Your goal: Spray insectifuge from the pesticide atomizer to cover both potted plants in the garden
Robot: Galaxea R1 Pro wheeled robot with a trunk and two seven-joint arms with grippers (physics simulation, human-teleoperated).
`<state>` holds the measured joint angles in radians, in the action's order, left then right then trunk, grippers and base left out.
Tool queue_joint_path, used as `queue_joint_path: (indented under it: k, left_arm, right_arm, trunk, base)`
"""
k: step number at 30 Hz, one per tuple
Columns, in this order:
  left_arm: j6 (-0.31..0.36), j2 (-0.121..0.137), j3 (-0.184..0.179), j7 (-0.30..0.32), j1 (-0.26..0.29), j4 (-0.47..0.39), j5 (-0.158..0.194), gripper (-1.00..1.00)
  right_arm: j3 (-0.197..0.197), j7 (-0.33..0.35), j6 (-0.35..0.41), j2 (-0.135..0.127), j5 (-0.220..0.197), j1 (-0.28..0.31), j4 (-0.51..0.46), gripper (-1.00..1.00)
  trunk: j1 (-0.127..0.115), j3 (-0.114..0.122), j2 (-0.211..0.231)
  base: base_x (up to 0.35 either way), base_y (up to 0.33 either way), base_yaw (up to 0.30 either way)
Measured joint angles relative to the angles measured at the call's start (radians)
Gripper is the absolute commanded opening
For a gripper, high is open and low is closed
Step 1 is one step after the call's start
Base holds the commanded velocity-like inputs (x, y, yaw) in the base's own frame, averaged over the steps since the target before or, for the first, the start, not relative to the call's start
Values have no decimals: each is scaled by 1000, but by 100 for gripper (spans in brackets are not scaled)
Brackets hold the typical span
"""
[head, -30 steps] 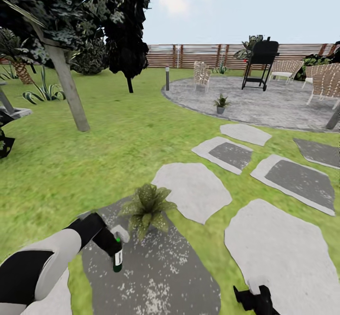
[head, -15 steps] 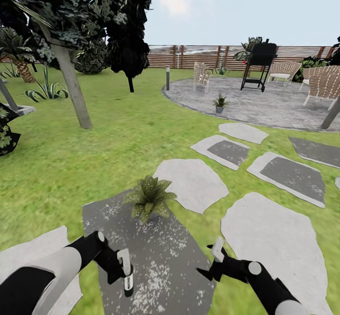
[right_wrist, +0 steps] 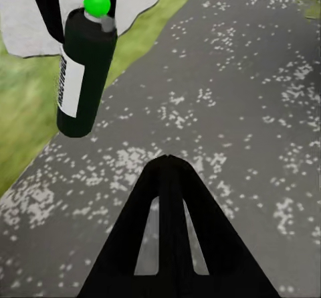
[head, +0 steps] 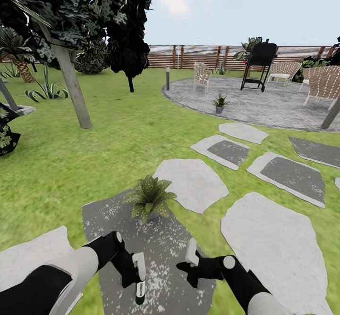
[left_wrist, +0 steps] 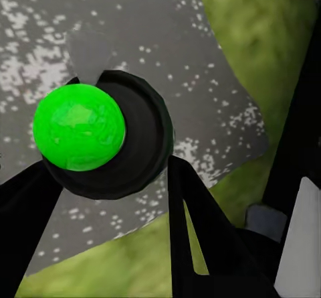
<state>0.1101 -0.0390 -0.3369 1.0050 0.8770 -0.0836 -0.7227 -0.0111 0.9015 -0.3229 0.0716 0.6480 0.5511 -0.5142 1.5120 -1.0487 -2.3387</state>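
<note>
Underfoot lies a dark grey stepping slab [head: 160, 244], flat and irregular in outline, its surface flecked with pale speckles like frost on asphalt. Paler, smoother slabs [head: 191, 183] lie around it in the mottled green lawn [head: 71, 164]. On the dark slab's far part sits the nearer potted plant [head: 149, 203], a low rosette of pointed, speckled green leaves; its pot is hidden under the foliage. The second potted plant [head: 220, 103], in a small grey pot, stands well off on the round, cobble-textured grey patio [head: 264, 105], with a black barbecue grill [head: 259, 62], woven pale chairs [head: 202, 75] and a brown slatted wooden fence [head: 198, 55] beyond.

The pesticide atomizer [head: 139, 281] is a small, dark, cylindrical bottle, hanging bottom-down over the near part of the dark slab, clear of the ground. The right wrist view shows its glossy dark body [right_wrist: 85, 70], a white label strip down one side and a bright green ball at the top. In the left wrist view that green ball [left_wrist: 79, 126] sits in a round black collar between dark fingers.

The left gripper [head: 134, 272] is clamped on the atomizer, black fingers pressed on either side. The right gripper [head: 189, 265], black with a pale block behind the fingers, hovers just beside it over the same slab; I cannot tell whether its jaws are parted or together.
</note>
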Motion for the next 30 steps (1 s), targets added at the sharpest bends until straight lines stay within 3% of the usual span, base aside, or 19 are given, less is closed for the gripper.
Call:
queue_joint_path:
  k: [5, 10, 14, 19, 26, 30]
  left_arm:
    - [0, -3, -2, -5, 0, -1, 0, -100]
    - [-10, -3, -1, -3, 0, -1, 1, -100]
    - [-13, -3, -4, -3, -2, -61, 12, -100]
    - [-29, -20, -18, -2, -3, -77, 14, -100]
    - [-59, -43, -85, 3, -5, -76, 15, -100]
    - [-60, -60, -105, 4, -6, -76, 15, -100]
  right_arm:
    - [0, 15, 0, 37, 0, 16, 0, -100]
    - [0, 16, 0, 43, 0, 18, 0, -100]
    - [0, 16, 0, 48, 0, 18, 1, -100]
    - [0, 16, 0, 55, 0, 18, 0, -100]
    - [0, 16, 0, 55, 0, 18, 0, -100]
    - [0, 16, 0, 55, 0, 18, 0, -100]
  trunk:
    - [0, 0, 0]
    - [0, 0, 0]
    - [0, 0, 0]
    - [0, 0, 0]
    - [0, 0, 0]
    - [0, 0, 0]
  base:
    - [0, 0, 0]
    - [0, 0, 0]
    - [0, 0, 0]
    - [0, 0, 0]
    - [0, 0, 0]
    - [0, 0, 0]
